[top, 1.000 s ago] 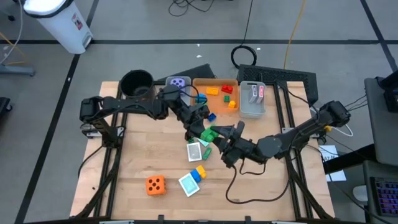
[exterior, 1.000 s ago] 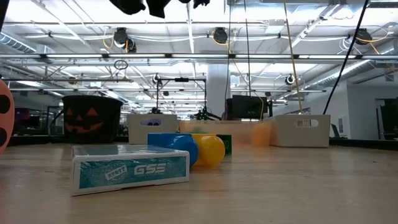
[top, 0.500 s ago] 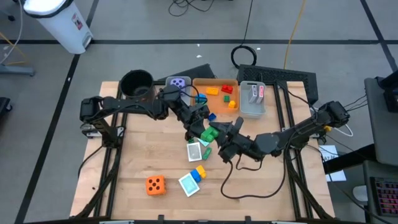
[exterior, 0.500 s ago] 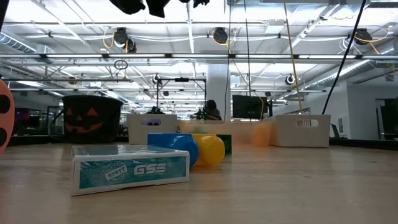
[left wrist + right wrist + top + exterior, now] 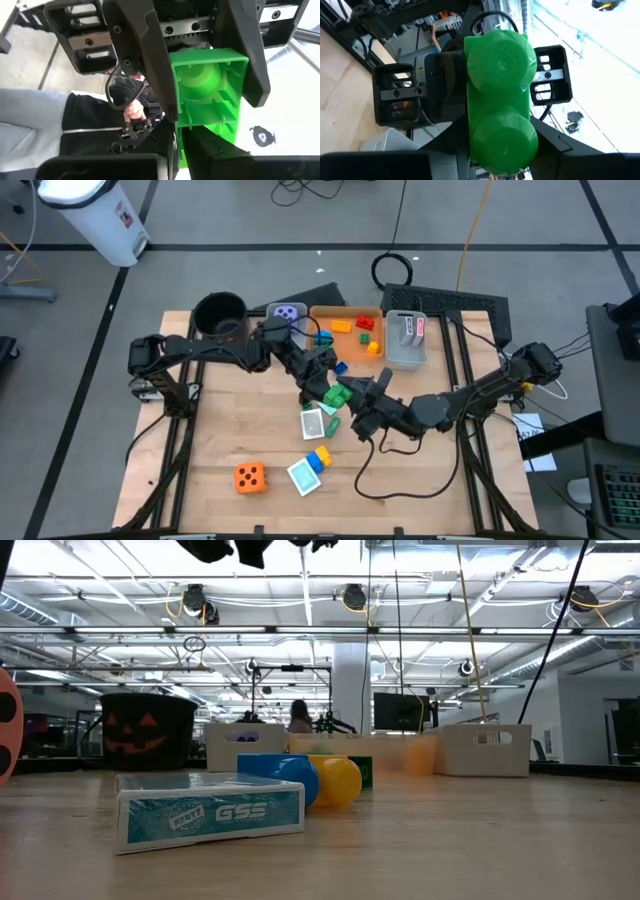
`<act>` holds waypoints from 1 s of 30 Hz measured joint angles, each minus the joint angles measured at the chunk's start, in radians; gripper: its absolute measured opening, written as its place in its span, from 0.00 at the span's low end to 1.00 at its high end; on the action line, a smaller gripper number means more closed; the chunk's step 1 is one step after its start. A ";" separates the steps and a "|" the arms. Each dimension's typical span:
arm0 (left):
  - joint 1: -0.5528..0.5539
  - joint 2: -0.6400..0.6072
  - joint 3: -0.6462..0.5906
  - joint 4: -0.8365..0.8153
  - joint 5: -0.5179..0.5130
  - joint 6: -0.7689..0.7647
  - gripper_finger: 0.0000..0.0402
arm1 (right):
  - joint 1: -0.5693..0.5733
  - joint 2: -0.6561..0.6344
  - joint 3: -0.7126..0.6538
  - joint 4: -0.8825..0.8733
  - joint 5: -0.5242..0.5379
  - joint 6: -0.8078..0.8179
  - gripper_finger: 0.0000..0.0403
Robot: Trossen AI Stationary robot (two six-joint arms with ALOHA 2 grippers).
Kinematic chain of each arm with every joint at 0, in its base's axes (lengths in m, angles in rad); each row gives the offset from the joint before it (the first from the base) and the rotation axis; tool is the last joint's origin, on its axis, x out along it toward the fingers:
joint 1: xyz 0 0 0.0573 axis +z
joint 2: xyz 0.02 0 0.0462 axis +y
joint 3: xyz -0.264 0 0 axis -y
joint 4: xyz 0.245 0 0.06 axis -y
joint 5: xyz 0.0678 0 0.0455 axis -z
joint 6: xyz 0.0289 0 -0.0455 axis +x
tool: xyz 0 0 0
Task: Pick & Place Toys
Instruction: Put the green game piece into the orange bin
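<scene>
place: lab/workshop | cues: open ceiling trusses, strip lights, monitor, concrete floor

"GSE" in white letters on the teal card box side.

green brick with 2 studs, between dark claws

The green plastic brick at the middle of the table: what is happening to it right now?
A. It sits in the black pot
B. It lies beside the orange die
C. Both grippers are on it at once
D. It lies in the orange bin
C: the green plastic brick sits between the left gripper fingers, and the right gripper closes on it too, both arms meeting mid-table.
</scene>
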 joint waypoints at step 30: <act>0.160 0.000 0.000 -0.028 0.075 0.354 0.52 | 0.040 -0.037 0.001 -0.011 0.203 0.171 0.32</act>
